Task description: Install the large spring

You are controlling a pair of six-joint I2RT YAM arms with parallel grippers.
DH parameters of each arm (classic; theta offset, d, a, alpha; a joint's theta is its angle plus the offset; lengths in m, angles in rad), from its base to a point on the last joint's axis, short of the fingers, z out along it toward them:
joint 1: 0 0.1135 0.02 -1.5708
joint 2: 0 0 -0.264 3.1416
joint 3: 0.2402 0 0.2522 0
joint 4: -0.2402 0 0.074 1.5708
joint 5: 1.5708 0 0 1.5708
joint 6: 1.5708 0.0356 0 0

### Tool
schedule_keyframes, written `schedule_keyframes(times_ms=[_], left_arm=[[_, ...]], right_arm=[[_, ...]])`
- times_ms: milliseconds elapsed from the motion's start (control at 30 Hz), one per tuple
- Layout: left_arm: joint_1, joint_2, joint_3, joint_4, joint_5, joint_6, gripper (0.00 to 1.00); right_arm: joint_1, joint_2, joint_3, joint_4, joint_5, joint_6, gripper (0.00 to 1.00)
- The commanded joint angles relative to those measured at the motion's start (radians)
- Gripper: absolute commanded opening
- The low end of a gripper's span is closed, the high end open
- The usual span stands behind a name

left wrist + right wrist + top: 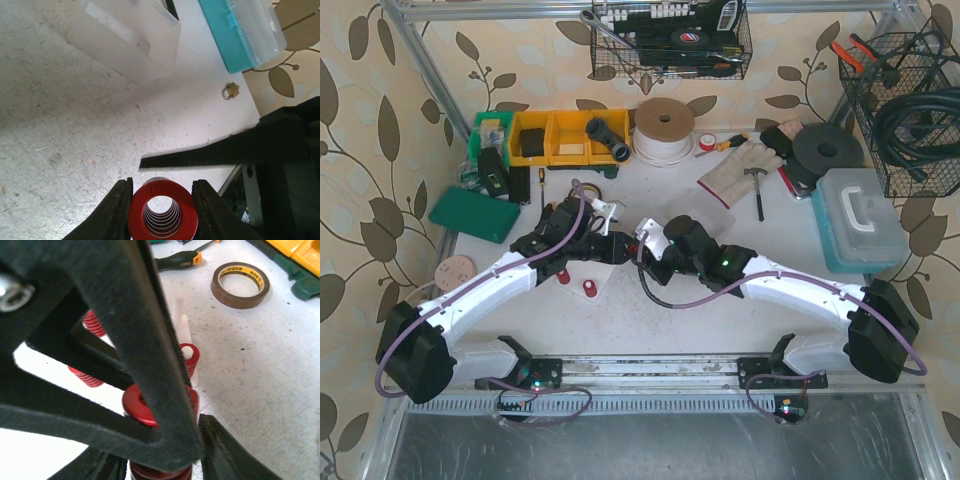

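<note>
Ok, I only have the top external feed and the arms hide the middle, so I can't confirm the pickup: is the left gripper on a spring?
Observer: Yes. The left wrist view shows the left gripper with a red spring between its fingers, both touching its sides.
Operator: Which way does it point?
Observer: End-on to that camera; you see straight down its bore.
Operator: And the post?
Observer: In the right wrist view a white post has a second red spring around it.
</note>
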Motion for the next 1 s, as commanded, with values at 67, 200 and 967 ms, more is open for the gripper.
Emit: schedule_keyframes(times_ms=[67,200,967], left_arm=[[-0.009,-0.019,0.066,-0.072,-0.098,-0.005,0.0],[-0.009,-0.036,0.091,-0.125,-0.231,0.023,0.0],[-0.008,0.055,0.106,-0.114,-0.974,0.229,0.0]], right_arm=[[0.005,-0.039,0.032,-0.014,0.08,-0.016,0.66],[0.004,-0.092,0.022,-0.047,0.107,-0.045,0.77],[-0.12,-0.42,-0.232,0.06,0.241,-0.051,0.99]])
